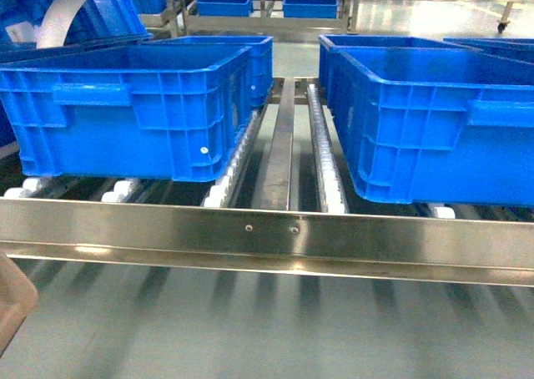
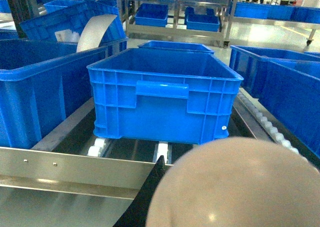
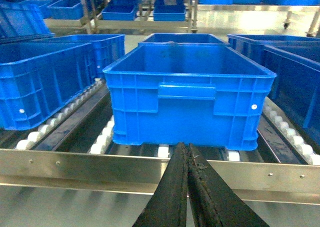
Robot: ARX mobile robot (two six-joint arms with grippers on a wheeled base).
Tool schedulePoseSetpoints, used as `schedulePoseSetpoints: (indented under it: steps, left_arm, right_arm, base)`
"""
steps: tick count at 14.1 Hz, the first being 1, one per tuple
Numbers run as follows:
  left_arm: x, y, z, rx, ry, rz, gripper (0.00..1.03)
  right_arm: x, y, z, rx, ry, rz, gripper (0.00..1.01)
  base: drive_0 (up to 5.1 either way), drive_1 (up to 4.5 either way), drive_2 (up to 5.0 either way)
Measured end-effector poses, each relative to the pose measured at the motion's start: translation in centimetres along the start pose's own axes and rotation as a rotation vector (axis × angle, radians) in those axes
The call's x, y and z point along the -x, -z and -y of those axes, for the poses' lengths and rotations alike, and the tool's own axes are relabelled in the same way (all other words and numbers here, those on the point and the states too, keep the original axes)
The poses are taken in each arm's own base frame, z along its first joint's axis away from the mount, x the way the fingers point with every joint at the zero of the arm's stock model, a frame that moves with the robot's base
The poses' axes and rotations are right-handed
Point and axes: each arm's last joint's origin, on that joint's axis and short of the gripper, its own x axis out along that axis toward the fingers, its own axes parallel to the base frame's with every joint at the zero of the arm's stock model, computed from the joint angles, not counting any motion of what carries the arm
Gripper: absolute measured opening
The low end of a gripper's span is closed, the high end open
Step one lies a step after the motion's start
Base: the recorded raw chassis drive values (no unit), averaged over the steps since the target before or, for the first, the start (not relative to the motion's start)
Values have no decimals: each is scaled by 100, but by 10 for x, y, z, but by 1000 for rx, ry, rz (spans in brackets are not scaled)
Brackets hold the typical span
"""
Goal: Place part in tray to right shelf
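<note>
A warehouse aisle of steel racks stacked with blue crates fills the background, with a pale polished floor running between them. In the foreground stands the right shelf, a shiny stainless-steel rack whose long front rail crosses the head view from edge to edge, with white roller tracks running back beneath the load. Two large blue crates sit on the rollers: the left crate and the right crate, set apart by a bare lane of rollers and a steel divider. More crates stand behind them. A beige corner of the tray shows at the lower left of the head view, in front of and below the rail. In the left wrist view the tray bulks large as a rounded beige surface low in the frame, close against the camera, with one dark finger of the left gripper showing just beside it; whether that gripper is closed around the tray cannot be told. In the right wrist view the right gripper has its two black fingers pressed together with nothing between them, pointing toward the front rail and the crate behind it. The small blue part is not visible in any view.
</note>
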Motion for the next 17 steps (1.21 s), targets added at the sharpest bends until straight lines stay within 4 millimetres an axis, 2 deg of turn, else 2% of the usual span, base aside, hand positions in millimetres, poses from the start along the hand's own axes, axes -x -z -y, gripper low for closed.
schedulePoseSetpoints:
  steps: [2,10,15,17]
  left_arm:
    - [8,10,0,0,-1,-14,12]
    - [28,27,-1,0,-4,13,12]
    - [36,27,-1,-1,0,13,12]
    - [38,27,-1,-1,-4,10,12]
  right_arm:
    - [6,6,12,-4,19,0,2]
    - [22,20,10,-6,-1,17,2]
    - [28,21,10,-8,-1,14,2]
    - [37,25,10,-9,-2,-16,2]
  base:
    - [0,0,0]
    - [0,0,0]
    - [0,0,0]
    - [0,0,0]
